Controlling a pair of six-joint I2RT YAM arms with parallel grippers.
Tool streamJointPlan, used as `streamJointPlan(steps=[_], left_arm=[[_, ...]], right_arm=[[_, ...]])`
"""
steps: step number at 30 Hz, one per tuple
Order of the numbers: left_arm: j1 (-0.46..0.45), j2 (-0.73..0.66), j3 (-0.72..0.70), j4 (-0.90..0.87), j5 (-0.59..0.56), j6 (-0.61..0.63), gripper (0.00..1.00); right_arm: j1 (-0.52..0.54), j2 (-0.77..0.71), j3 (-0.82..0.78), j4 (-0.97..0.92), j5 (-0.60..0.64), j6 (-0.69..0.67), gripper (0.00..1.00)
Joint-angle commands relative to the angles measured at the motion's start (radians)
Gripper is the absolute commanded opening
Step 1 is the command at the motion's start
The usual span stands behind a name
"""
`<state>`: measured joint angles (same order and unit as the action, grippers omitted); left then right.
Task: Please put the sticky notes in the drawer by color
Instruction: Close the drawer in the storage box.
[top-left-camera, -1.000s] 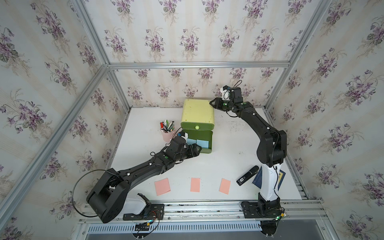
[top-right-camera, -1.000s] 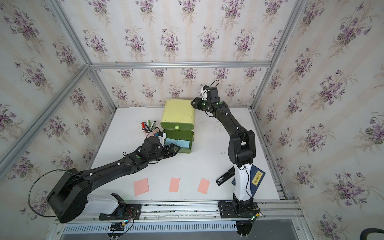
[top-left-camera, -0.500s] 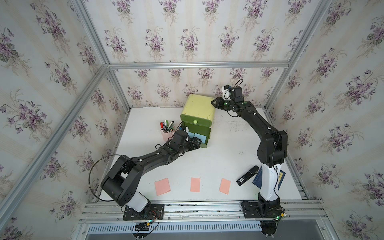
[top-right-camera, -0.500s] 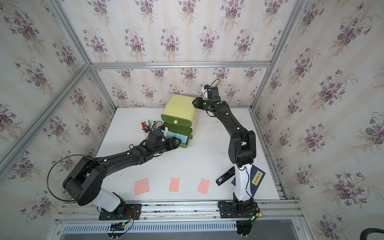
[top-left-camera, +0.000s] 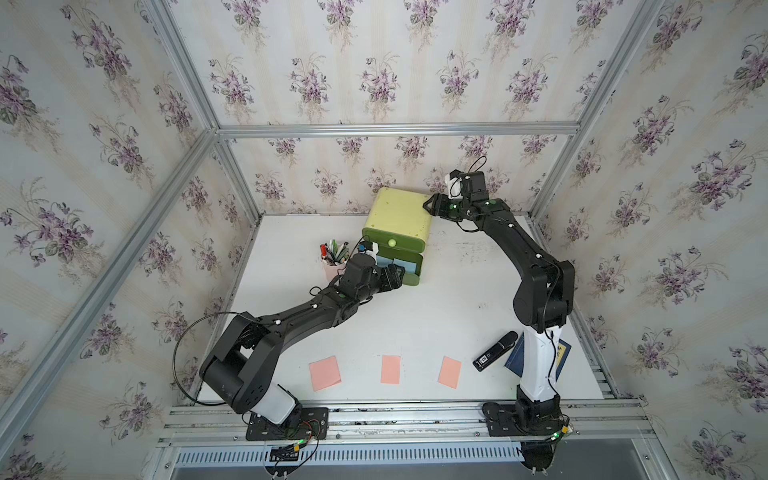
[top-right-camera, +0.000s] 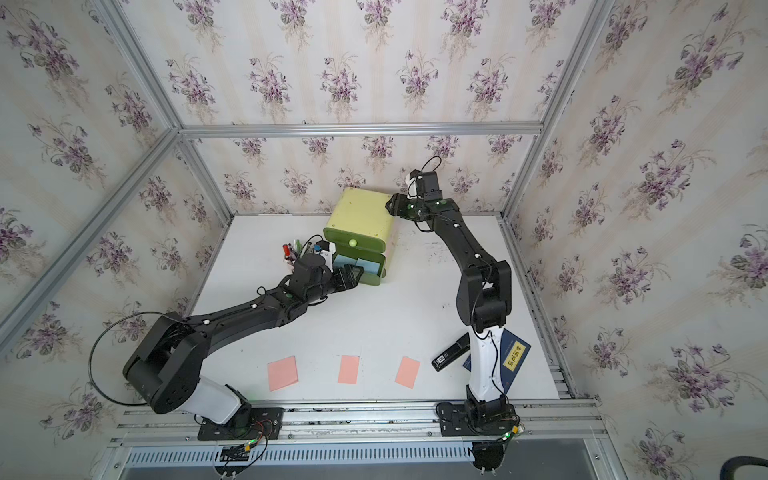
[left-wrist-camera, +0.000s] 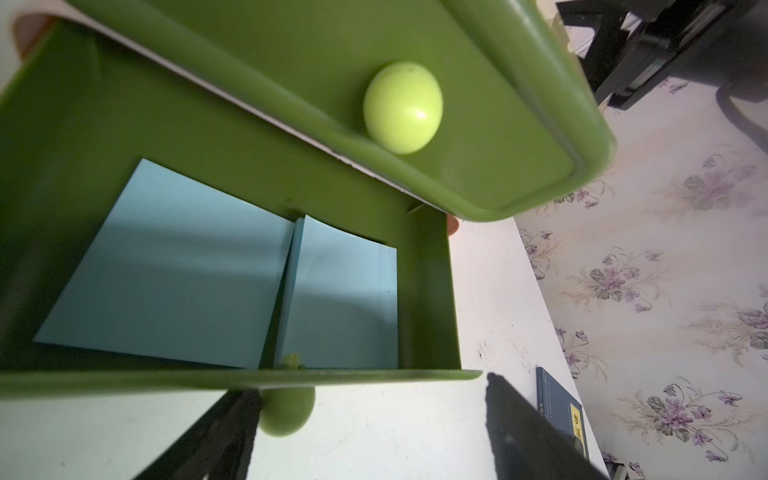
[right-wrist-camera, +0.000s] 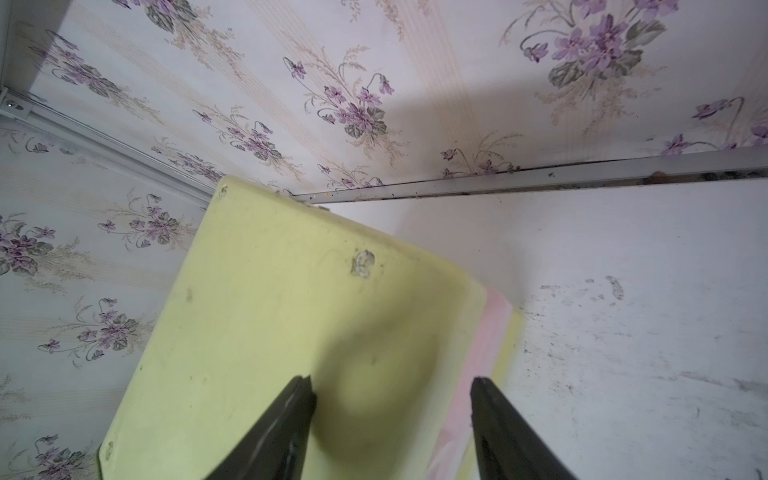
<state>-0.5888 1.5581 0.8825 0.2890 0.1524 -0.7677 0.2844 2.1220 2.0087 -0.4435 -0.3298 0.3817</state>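
Top views, chest: a small chest (top-left-camera: 395, 216) with a pale yellow-green shell stands at the back of the bench (top-right-camera: 374, 324). One lower drawer is pulled out, and the drawer above it is shut.
Top views, blue sticky notes: two blue sticky notes (top-left-camera: 401, 264) lie inside the open drawer (top-left-camera: 411, 279), so blue looks sorted.
Top views, pink sticky notes: three pink sticky notes (top-left-camera: 390, 369) lie in a row near the bench's front edge, well apart from the chest. These are left to do.
Top views, yellow notes: none is in sight, and whether any sit in a shut drawer cannot be told.
Top views, bench and room: the bench is white and scuffed. A pink pen cup (top-left-camera: 333, 266) stands just beside the chest. A black device (top-left-camera: 494, 351) and a dark blue book (top-right-camera: 513, 353) lie near the right arm's base. Floral wallpaper (top-left-camera: 374, 83) covers the metal-framed walls.
Left wrist, left hand: the left hand (left-wrist-camera: 370, 390) is spread wide and empty at the open drawer's front. The drawer's knob (left-wrist-camera: 286, 411) is just beside one finger (left-wrist-camera: 232, 432). The two blue notes lie flat, side by side.
Right wrist, right hand: the right hand (right-wrist-camera: 390, 386) is over the chest's top near its edge. Its fingers are apart with nothing between them, and whether it touches the shell cannot be told.
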Motion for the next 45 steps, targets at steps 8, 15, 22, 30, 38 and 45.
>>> streamJointPlan(steps=[8, 15, 22, 30, 38, 45], left_arm=[[0.003, 0.059, 0.062, 0.050, -0.037, 0.082, 0.83], [0.003, 0.135, 0.071, 0.217, -0.045, 0.132, 0.73], [0.003, 0.200, 0.126, 0.256, -0.072, 0.160, 0.63], [-0.002, 0.259, 0.157, 0.305, -0.101, 0.179, 0.48], [-0.009, 0.284, 0.173, 0.343, -0.124, 0.188, 0.47], [-0.011, 0.241, 0.136, 0.305, -0.125, 0.112, 0.54]], right_arm=[[-0.008, 0.050, 0.051, -0.102, -0.008, -0.008, 0.60], [-0.008, 0.037, 0.049, -0.116, -0.022, -0.024, 0.59], [-0.008, 0.031, 0.048, -0.126, -0.029, -0.041, 0.59], [-0.008, 0.032, 0.051, -0.115, -0.061, -0.040, 0.60], [-0.013, 0.030, 0.077, -0.112, -0.105, -0.029, 0.64], [-0.021, 0.018, 0.089, -0.106, -0.106, -0.025, 0.67]])
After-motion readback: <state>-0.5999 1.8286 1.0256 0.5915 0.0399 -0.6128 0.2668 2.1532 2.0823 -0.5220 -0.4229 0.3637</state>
